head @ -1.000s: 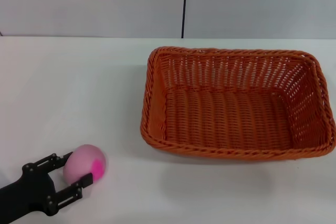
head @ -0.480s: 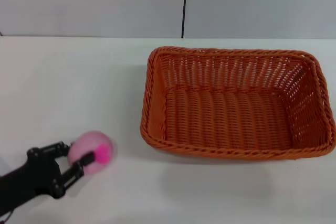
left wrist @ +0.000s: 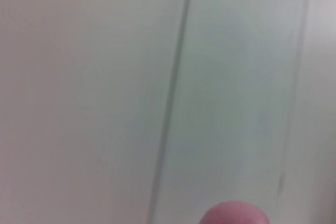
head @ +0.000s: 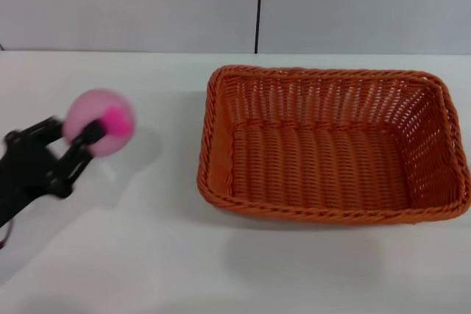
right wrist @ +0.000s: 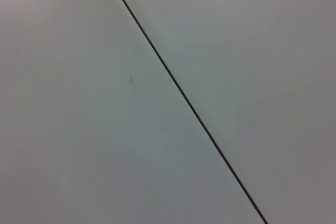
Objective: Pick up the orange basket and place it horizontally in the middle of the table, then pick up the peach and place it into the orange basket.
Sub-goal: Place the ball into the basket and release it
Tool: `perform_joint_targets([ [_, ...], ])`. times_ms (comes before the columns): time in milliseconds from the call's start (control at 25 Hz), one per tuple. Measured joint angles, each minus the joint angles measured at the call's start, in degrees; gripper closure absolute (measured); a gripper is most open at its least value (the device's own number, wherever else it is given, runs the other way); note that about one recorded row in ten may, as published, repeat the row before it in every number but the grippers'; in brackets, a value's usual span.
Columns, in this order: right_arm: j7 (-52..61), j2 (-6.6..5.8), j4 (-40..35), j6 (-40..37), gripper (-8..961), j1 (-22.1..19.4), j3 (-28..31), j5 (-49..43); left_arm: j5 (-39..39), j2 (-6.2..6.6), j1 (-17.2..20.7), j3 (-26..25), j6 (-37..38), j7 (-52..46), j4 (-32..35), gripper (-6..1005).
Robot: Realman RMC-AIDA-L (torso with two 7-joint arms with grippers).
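Observation:
The orange basket (head: 331,145) lies lengthwise on the white table (head: 132,255), right of centre, with nothing in it. My left gripper (head: 77,137) is at the left of the head view, raised above the table and shut on the peach (head: 99,123). The peach is pale pink with a magenta patch facing the basket. In the left wrist view only the peach's (left wrist: 233,213) top shows, against the wall. The peach hangs well left of the basket's near-left corner. My right gripper is out of view.
A grey wall with a dark vertical seam (head: 258,5) stands behind the table. The peach and arm cast a shadow (head: 110,182) on the tabletop left of the basket.
My left gripper closed on the peach and lifted it off the table, rising up and slightly away from me. The basket has not moved.

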Motion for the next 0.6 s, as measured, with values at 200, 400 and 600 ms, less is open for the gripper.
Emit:
perform_joint_targets([
  [200,-0.02,0.03,0.20,0.73,351,0.94,-0.40,-0.24,0.49,-0.27,-6.13,0.24,-0.92,0.63,-6.59,744],
  [400,-0.03,0.04,0.23,0.81,352,1.56,-0.51,-0.32,0.76,-0.48,-11.65,0.75,4.11,8.06,-18.04,782],
  [600,0.14,0.04,0.32,0.43,352,1.62,-0.53,-0.35,2.51,-0.60,-16.20,0.71,17.35,13.39,-28.24,815],
])
